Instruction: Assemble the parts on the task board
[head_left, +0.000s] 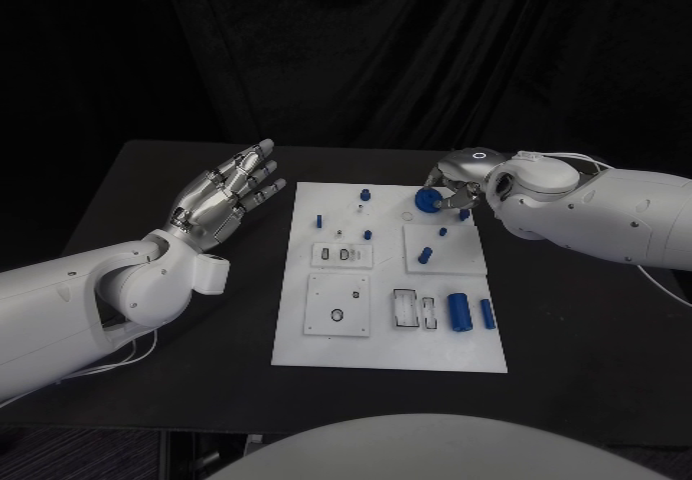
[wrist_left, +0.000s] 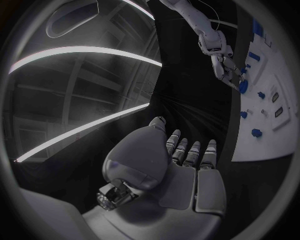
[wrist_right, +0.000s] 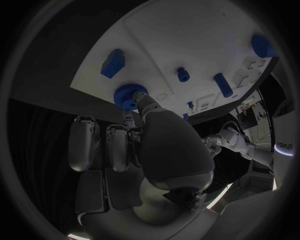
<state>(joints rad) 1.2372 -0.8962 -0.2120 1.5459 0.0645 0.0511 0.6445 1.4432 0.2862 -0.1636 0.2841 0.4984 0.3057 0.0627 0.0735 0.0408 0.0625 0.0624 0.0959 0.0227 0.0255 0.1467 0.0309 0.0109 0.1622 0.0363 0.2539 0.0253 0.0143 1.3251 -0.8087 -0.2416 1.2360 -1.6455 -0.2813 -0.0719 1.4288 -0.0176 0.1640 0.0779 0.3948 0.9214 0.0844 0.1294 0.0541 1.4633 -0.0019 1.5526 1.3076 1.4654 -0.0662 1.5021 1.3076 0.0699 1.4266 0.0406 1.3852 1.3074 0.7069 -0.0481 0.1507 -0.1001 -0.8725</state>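
The white task board (head_left: 389, 345) lies in the middle of the black table, with small blue parts on it. My right hand (head_left: 454, 185) hovers over the board's far right corner and pinches a round blue knob (head_left: 428, 200) (wrist_right: 129, 95) between thumb and finger, just above the board (wrist_right: 187, 40). In the left wrist view the same knob (wrist_left: 243, 86) shows at the right hand (wrist_left: 222, 62). My left hand (head_left: 224, 195) (wrist_left: 181, 165) is held flat above the table left of the board, fingers apart and holding nothing.
On the board stand blue pegs (head_left: 365, 193) and a blue block (head_left: 427, 255); two blue cylinders (head_left: 460, 312) lie near its right edge. White sub-plates with slots (head_left: 338, 305) sit in the board's middle. Bare black table (head_left: 577, 340) surrounds the board.
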